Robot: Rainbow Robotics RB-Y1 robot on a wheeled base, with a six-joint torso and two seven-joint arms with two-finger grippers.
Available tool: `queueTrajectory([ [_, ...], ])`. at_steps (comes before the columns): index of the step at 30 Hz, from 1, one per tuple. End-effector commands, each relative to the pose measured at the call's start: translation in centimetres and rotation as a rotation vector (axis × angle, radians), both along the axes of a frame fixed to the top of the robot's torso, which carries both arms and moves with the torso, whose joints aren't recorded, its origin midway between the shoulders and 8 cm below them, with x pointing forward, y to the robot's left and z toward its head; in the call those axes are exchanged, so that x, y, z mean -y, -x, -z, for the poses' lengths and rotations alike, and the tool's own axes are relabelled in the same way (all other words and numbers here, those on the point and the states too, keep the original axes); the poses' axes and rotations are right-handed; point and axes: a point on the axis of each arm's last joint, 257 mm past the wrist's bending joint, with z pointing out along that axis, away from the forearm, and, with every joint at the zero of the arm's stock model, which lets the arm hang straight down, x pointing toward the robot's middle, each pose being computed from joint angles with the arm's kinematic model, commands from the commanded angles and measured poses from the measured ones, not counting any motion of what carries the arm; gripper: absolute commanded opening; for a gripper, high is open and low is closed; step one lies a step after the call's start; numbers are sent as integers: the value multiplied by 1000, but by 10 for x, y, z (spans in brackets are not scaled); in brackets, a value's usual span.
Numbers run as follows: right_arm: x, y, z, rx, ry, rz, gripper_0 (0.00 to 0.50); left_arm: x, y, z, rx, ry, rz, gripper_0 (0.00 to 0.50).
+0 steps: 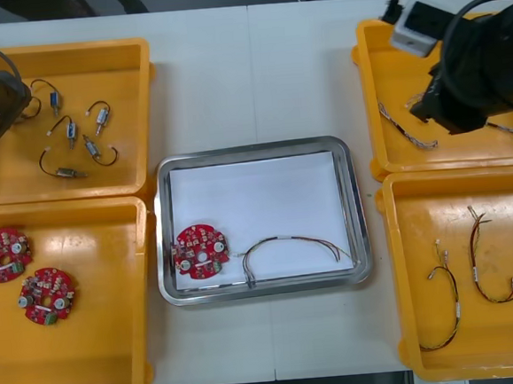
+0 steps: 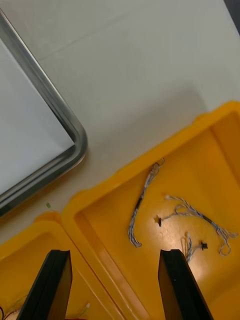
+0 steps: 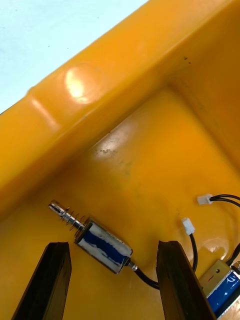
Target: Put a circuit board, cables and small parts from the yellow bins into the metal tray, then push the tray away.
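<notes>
My left gripper [image 3: 112, 282] is open low inside the far left yellow bin [image 1: 121, 56]. A small metal part [image 3: 102, 243] with a spring tip and a black wire lies just ahead of its fingertips, between their lines. Several more such parts [image 1: 83, 139] are spread over that bin. My right gripper [image 2: 116, 287] is open above the far right yellow bin [image 1: 374, 76], over twisted blue and white cables [image 2: 142, 205]. The metal tray [image 1: 356, 211], white inside, holds a red circuit board [image 1: 201, 251] and a thin cable [image 1: 287, 246].
The near left bin [image 1: 119, 363] holds two more red circuit boards [image 1: 2, 254] [image 1: 46, 295]. Black and red-and-yellow cables [image 1: 485, 267] lie in the near right bin [image 1: 409, 322]. The tray's rounded corner [image 2: 75, 132] lies beyond the right bin's rim.
</notes>
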Motion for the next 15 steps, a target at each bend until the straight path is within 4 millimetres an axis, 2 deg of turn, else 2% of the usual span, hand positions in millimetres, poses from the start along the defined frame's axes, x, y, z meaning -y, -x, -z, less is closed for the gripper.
queueTrajectory([
  [1, 63, 2, -14, 47, -5, 170, 500, 13, -15, -17, 25, -102, 86, 500],
  [2, 73, 3, -14, 49, -6, 197, 500, 12, -16, -16, 29, -104, 87, 500],
  [3, 73, 3, -14, 49, -6, 197, 500, 12, -16, -16, 29, -104, 87, 500],
  [4, 90, 4, -15, 55, -9, 245, 500, 12, -16, -13, 33, -107, 88, 500],
  [8, 117, 6, -15, 51, -45, 330, 500, 9, -13, -4, 23, -130, 92, 500],
  [11, 125, 4, -15, 40, -102, 385, 500, 9, -12, 1, 15, -137, 95, 500],
  [15, 126, 1, -15, 22, -200, 471, 500, 6, -10, 4, 9, -146, 96, 500],
])
